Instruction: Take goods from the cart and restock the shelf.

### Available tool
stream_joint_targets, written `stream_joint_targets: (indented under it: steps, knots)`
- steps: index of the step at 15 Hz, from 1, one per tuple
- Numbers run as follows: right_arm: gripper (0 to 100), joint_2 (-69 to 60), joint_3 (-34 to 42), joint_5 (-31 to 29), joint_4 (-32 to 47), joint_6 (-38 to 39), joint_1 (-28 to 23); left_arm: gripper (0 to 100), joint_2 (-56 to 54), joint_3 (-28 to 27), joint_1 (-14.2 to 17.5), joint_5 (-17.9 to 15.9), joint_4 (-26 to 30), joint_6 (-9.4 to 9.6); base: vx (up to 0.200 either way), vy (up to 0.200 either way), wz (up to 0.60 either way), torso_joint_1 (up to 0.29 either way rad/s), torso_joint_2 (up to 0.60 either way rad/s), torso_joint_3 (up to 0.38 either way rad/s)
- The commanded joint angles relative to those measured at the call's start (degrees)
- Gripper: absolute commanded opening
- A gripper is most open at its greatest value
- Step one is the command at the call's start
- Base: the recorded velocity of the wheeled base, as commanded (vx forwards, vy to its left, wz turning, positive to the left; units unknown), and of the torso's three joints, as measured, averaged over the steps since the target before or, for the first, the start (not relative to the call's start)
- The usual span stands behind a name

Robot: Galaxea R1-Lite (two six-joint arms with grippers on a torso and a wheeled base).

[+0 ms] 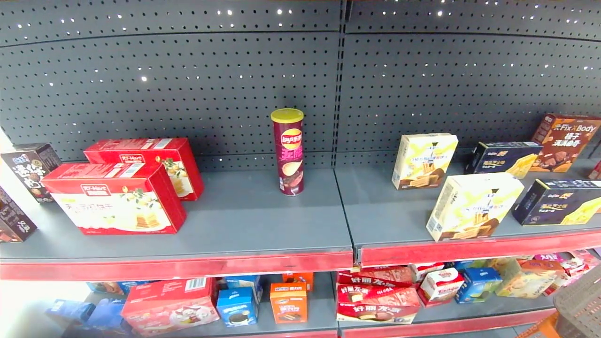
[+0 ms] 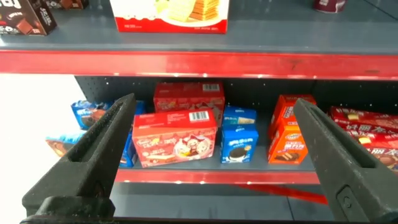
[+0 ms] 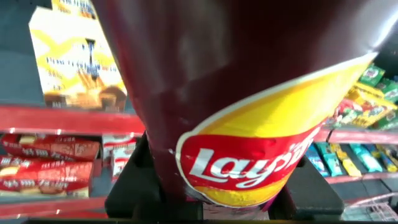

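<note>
A maroon chip can (image 1: 288,151) with a yellow lid stands upright at the middle of the upper shelf (image 1: 263,225), against the pegboard back. A second maroon chip can (image 3: 236,106) with a red and yellow logo sits very close in the right wrist view, and my right gripper (image 3: 217,208) is shut on it; the black fingers (image 3: 130,190) flank its lower part. My left gripper (image 2: 212,102) is open and holds nothing. It faces the lower shelf, level with a red box (image 2: 175,138) there and just below the upper shelf's red front edge (image 2: 199,62).
Two red boxes (image 1: 117,199) lie left of the standing can, with dark boxes (image 1: 28,171) beyond them. Yellow-white boxes (image 1: 472,206) and dark blue boxes (image 1: 556,202) fill the right section. The lower shelf holds orange (image 1: 288,303), blue (image 1: 237,307) and red packs (image 1: 375,298). A grey basket corner (image 1: 580,305) shows at lower right.
</note>
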Motion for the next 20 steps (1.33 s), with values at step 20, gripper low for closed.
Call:
stream_joint_targets:
  steps: [20]
  knots:
    - [0,0.12,0.13,0.0,-0.03,-0.01,-0.02,100,0.07,0.0,-0.01,0.02,-0.01,0.05,0.02,0.0,0.15,0.0,0.0,0.0]
